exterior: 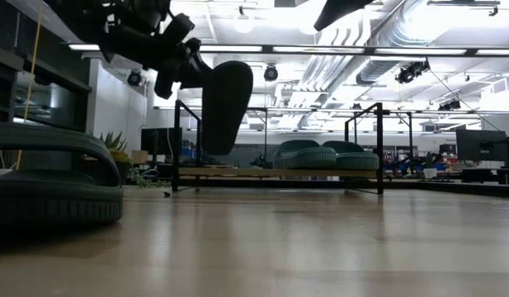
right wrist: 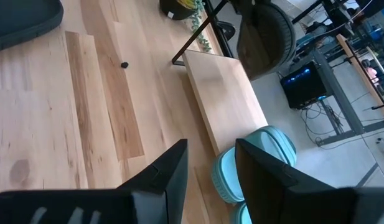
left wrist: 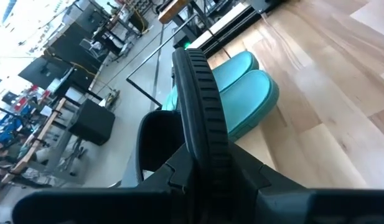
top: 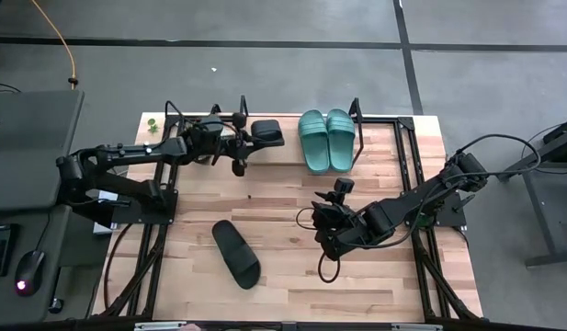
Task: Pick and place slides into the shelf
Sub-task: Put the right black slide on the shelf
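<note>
My left gripper [top: 246,136] is shut on a black slide [top: 267,132], held over the left part of the shelf [top: 288,156]. In the low view this slide [exterior: 225,103] hangs above the shelf board [exterior: 238,173]. Two teal slides [top: 325,139] lie side by side, soles down, on the right part of the shelf board. A second black slide [top: 235,253] lies flat on the table near its front edge. Over the table's middle, my right gripper [top: 322,213] stands open with nothing between its fingers [right wrist: 173,180]. My left gripper pinches the black slide near one end [left wrist: 207,155] between its two fingers, across its thickness; the gripper body hides the exact spot. The fingers come nearly level from the table's left. The slide stands on edge, its ribbed sole rim [left wrist: 198,87] showing, tilted, hanging clear of the board.
Black wire end frames [exterior: 181,144] [exterior: 376,144] stand at both ends of the shelf. The shelf board's left part [right wrist: 223,106] is bare. A small green plant [top: 152,123] sits at the table's far left corner. Bare wood lies between the shelf and the front black slide.
</note>
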You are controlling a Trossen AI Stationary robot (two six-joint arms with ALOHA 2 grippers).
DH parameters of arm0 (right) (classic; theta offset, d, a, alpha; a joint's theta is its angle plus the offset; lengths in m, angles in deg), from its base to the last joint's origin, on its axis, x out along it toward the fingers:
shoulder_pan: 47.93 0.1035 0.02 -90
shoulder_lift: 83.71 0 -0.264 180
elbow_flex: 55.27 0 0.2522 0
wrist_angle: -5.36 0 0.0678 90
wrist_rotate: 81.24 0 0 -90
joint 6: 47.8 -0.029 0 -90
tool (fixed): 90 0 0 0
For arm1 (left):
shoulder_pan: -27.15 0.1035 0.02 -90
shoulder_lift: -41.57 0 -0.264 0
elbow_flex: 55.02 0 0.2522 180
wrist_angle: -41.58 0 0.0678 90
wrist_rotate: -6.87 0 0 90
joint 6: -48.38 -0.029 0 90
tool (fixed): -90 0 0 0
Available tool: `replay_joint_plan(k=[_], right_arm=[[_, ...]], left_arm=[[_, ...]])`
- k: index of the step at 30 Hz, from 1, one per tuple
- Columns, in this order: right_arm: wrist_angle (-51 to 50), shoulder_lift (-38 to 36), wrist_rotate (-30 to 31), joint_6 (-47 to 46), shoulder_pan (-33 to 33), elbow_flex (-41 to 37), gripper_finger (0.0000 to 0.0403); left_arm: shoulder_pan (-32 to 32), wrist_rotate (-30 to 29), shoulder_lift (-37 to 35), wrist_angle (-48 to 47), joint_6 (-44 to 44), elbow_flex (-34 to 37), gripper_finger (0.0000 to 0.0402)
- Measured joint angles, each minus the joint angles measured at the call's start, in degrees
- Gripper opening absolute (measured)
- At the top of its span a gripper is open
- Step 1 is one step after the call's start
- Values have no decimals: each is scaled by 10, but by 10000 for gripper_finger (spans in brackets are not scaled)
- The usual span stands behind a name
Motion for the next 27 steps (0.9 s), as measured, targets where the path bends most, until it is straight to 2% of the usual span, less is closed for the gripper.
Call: replay_joint_plan(k=[11,15,19,27], right_arm=[[20,0,-10,6,-15,-14,122],[54,0,-39,38,-31,-30,122],[72,0,-69,50,-46,-34,122],[72,0,-81,52,-49,-34,122]], left_arm=[[50,44,11,18,-1,0,49],[58,52,26,30,-2,0,49],[61,52,43,34,-11,-1,49],[63,48,77,30,-36,-3,49]])
